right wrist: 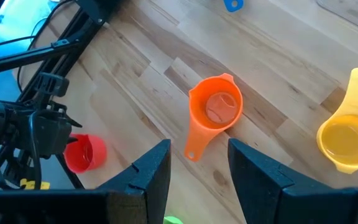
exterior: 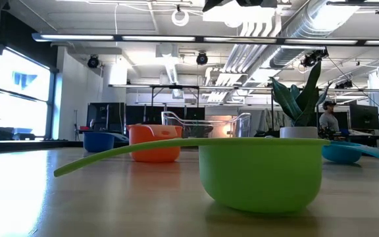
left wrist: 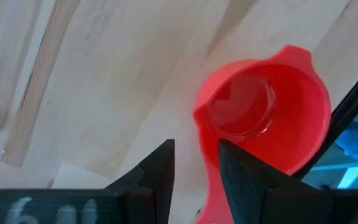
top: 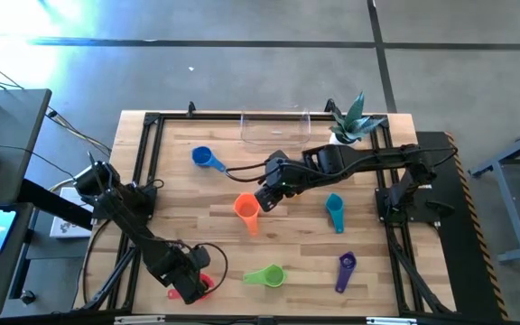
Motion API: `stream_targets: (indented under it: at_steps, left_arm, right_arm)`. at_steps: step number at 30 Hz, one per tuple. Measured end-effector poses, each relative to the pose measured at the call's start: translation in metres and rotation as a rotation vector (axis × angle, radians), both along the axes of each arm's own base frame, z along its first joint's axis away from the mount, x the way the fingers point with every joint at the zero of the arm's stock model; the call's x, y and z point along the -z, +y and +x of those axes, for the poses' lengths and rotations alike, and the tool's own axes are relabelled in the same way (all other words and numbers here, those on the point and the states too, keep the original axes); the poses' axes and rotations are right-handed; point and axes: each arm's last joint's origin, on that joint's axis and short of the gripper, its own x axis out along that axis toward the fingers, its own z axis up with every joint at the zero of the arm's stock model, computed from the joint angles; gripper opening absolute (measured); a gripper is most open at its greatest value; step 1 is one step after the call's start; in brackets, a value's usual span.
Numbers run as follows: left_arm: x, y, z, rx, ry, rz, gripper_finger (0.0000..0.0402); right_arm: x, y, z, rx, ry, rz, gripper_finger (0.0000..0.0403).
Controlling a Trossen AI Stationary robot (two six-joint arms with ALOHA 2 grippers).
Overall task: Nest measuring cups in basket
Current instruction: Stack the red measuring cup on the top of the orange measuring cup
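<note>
Green cup (exterior: 260,172) sits closest on the worktop (top: 287,244). Left gripper (top: 190,282), parted, hovers at the red cup (top: 204,283) near the front edge. Right gripper (top: 267,200), open and empty, hangs above the orange cup (top: 246,208), before the clear basket (top: 275,127).

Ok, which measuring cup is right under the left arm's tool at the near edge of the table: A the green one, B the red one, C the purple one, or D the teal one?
B: the left wrist view shows the red cup just past the left tool, whose fingers stand apart with nothing between them; the high view shows red under that arm too.
</note>
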Motion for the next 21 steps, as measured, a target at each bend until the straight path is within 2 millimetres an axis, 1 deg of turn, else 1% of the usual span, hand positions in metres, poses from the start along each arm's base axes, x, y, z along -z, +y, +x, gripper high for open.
stream_targets:
  at_steps: [10,15,18,21]
  left_arm:
    - [0.016,-0.003,0.003,0.01,0.051,0.03,0.0113]
    - [0.017,-0.002,0.005,0.001,0.053,0.03,0.0112]
    - [0.017,0.001,0.007,-0.008,0.054,0.029,0.0102]
    - [0.017,0.003,0.01,0.006,0.05,0.027,0.0079]
  right_arm:
    - [0.0,0.0,0.0,0.0,0.0,0.0,0.0152]
    - [0.0,0.0,0.0,0.0,0.0,0.0,0.0152]
    - [0.0,0.0,0.0,0.0,0.0,0.0,0.0152]
    - [0.0,0.0,0.0,0.0,0.0,0.0,0.0152]
